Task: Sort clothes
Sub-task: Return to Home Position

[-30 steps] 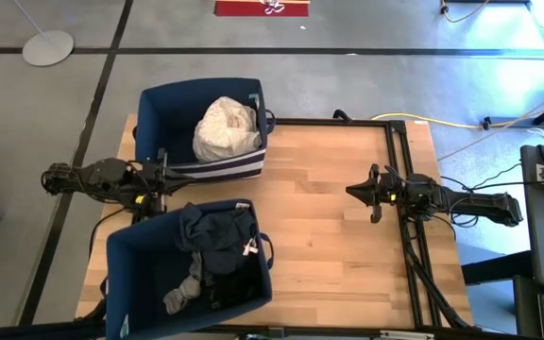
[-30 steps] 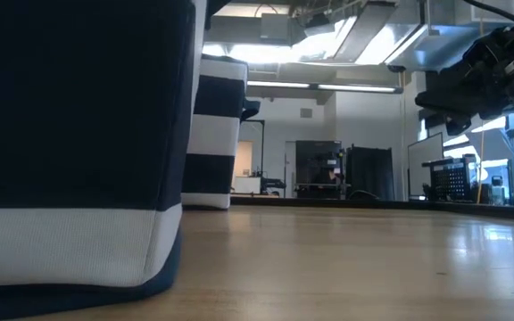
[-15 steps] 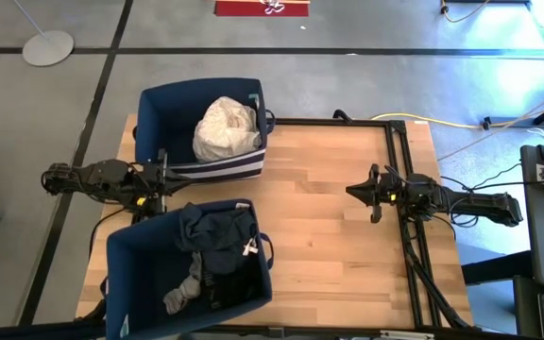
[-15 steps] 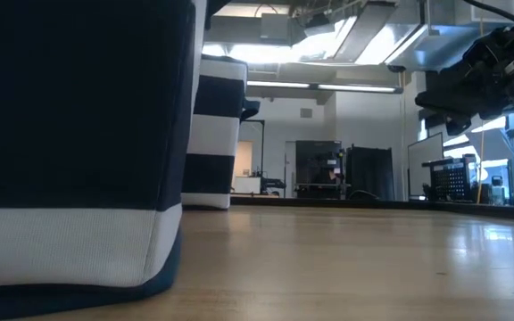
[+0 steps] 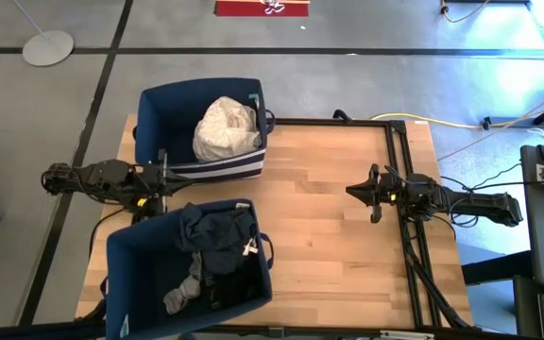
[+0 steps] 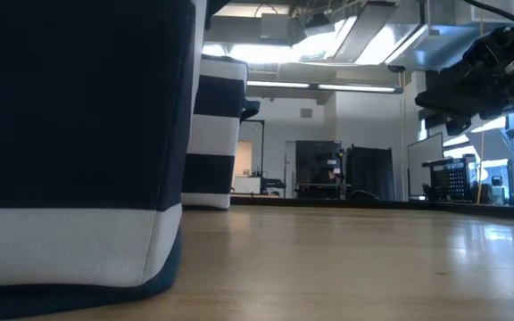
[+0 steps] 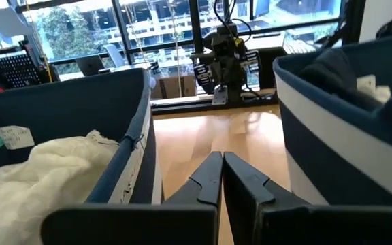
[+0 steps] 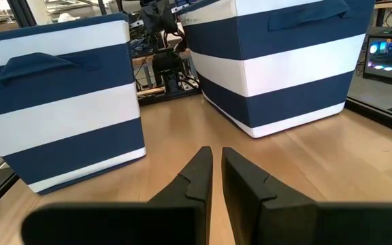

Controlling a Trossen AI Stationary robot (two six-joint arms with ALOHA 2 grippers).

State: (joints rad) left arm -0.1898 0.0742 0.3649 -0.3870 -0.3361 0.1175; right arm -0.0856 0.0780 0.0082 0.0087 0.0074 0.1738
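Note:
White and cream clothes (image 5: 227, 127) lie heaped in the far navy bin (image 5: 159, 113); they also show in the left wrist view (image 7: 53, 170). Navy and black clothes (image 5: 217, 236) and a grey sock (image 5: 185, 288) lie in the near navy bin (image 5: 130, 274). My left gripper (image 5: 163, 179) is shut and empty, level in the gap between the two bins (image 7: 220, 163). My right gripper (image 5: 357, 192) is shut and empty above the bare wood at the table's right (image 8: 213, 160), pointing at the bins.
The two navy-and-white striped bins (image 8: 67, 95) (image 8: 284, 54) stand on the left half of the wooden table (image 5: 329, 236). A black frame (image 5: 399, 170) runs along the table's right side. The low view shows the near bin's wall (image 6: 78, 143) close up.

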